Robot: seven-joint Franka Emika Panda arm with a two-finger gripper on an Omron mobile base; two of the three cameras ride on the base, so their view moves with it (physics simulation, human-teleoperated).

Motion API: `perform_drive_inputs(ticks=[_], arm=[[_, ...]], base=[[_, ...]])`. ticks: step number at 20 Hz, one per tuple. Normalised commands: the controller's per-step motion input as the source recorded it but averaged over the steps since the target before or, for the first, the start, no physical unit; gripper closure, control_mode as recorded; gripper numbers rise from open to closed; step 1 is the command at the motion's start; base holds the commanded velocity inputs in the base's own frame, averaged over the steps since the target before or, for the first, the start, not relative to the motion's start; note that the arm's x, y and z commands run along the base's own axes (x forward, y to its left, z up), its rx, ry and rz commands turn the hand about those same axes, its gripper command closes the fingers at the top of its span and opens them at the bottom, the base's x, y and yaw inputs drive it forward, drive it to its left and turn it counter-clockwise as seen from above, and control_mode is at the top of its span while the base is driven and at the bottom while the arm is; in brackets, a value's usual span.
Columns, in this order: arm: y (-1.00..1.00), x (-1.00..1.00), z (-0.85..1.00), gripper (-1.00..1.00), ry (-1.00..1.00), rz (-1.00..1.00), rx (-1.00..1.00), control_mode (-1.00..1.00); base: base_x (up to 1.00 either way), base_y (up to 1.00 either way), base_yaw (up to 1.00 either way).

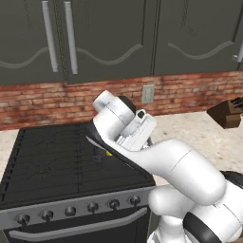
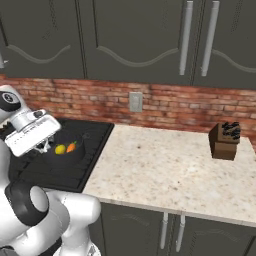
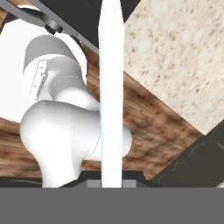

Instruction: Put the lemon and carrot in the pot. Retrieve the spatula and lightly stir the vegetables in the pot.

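The lemon [image 2: 60,149] and the carrot [image 2: 72,147] lie side by side inside the dark pot [image 2: 76,157] on the stovetop. A sliver of the lemon [image 1: 109,153] peeks out under my forearm in the left base view. My gripper [image 3: 111,183] is shut on the white handle of the spatula [image 3: 110,96], which runs straight up the hand view. The spatula's head is hidden. My hand [image 2: 34,131] hangs just left of the pot, close above it.
The black stove [image 1: 47,161] has a row of knobs along its front. A speckled counter [image 2: 170,165] stretches to the right, with a dark knife block [image 2: 224,141] near the brick wall. Dark cabinets hang above.
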Motion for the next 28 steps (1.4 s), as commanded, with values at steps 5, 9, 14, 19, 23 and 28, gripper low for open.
perform_drive_inputs(ticks=[5,9,14,19,23,28], arm=[[-0.03,0.39,0.01,1.0,0.32,0.07,0.0,-1.0],[-0.12,0.65,0.0,1.0,0.38,0.05,0.0,-1.0],[-0.02,0.17,0.0,1.0,0.14,0.01,0.01,-1.0],[0.0,0.03,0.0,1.0,-0.04,0.0,0.0,-1.0],[0.0,0.2,0.0,1.0,-0.02,0.0,0.0,-1.0],[-0.01,0.34,0.0,1.0,0.0,0.0,-0.04,-1.0]], base=[[0.0,0.0,0.0],[0.0,0.0,0.0],[0.0,0.0,0.0],[0.0,0.0,0.0],[0.0,0.0,0.0],[0.0,0.0,0.0]])
